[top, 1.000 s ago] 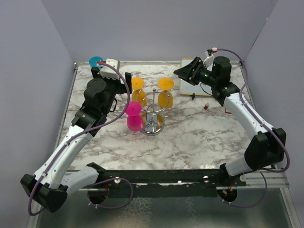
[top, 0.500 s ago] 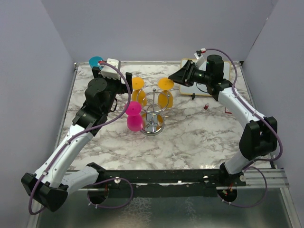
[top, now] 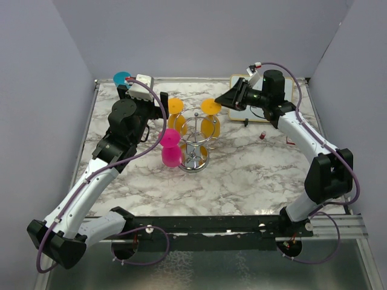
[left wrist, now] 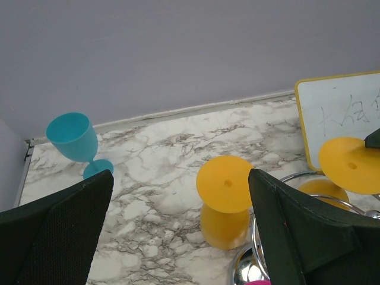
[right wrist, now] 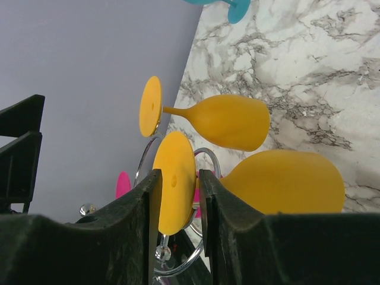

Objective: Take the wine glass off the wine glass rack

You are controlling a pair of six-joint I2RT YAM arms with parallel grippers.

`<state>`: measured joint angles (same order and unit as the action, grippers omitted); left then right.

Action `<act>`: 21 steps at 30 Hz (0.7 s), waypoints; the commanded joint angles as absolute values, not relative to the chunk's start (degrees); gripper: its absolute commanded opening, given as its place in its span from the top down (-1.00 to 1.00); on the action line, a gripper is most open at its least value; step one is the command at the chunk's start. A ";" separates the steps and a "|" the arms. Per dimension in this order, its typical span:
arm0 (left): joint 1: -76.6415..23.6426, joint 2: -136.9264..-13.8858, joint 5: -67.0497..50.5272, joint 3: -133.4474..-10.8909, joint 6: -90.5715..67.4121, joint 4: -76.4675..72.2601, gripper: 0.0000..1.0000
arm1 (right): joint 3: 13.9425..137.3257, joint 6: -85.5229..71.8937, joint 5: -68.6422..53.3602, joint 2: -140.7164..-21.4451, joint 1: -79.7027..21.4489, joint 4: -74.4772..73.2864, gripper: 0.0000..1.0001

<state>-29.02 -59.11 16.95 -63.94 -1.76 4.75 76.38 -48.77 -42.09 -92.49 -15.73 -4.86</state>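
The chrome wine glass rack [top: 195, 144] stands mid-table with two orange glasses hung upside down at its back, left [top: 176, 115] and right [top: 211, 116], and a pink glass [top: 171, 148] at its front left. My right gripper [top: 228, 100] is at the right orange glass. In the right wrist view its jaws [right wrist: 177, 202] are narrowly open, one on each side of that glass's disc foot [right wrist: 175, 178], with its bowl [right wrist: 285, 181] just beyond. My left gripper [top: 158, 110] is wide open and empty to the left of the left orange glass [left wrist: 225, 199].
A blue glass [top: 122, 78] stands upright at the back left corner. A yellow-framed whiteboard [top: 266, 112] lies at the back right, with a small red-capped item [top: 262, 135] in front of it. Grey walls close in the table on three sides.
My right arm swung left towards the rack and brought its jaws around the right orange glass's foot. It has barely moved in the last half second. The left arm has stayed still.
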 commanded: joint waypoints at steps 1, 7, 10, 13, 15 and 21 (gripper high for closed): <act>-29.44 -58.79 15.91 -63.64 -2.10 3.47 -0.99 | 76.89 -48.69 -42.91 -92.09 -15.73 -6.31 0.38; -29.44 -58.81 15.91 -63.63 -2.03 3.38 -0.99 | 76.69 -48.77 -42.55 -91.84 -15.73 -7.16 0.41; -29.44 -58.75 15.90 -63.67 -2.19 3.36 -0.99 | 76.67 -48.95 -42.78 -91.77 -15.73 -7.12 0.49; -29.42 -58.66 15.91 -63.66 -2.16 3.36 -0.99 | 76.69 -49.04 -42.68 -91.54 -15.73 -7.12 0.53; -29.44 -58.65 15.97 -63.70 -2.18 3.43 -0.99 | 76.70 -49.19 -42.87 -91.35 -15.73 -7.00 0.58; -29.44 -58.71 15.94 -63.60 -2.35 3.49 -0.99 | 76.82 -50.23 -43.07 -91.19 -15.73 -7.43 0.61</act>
<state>-29.02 -59.11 16.95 -63.94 -1.78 4.75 76.38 -49.28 -42.09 -92.49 -15.73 -6.57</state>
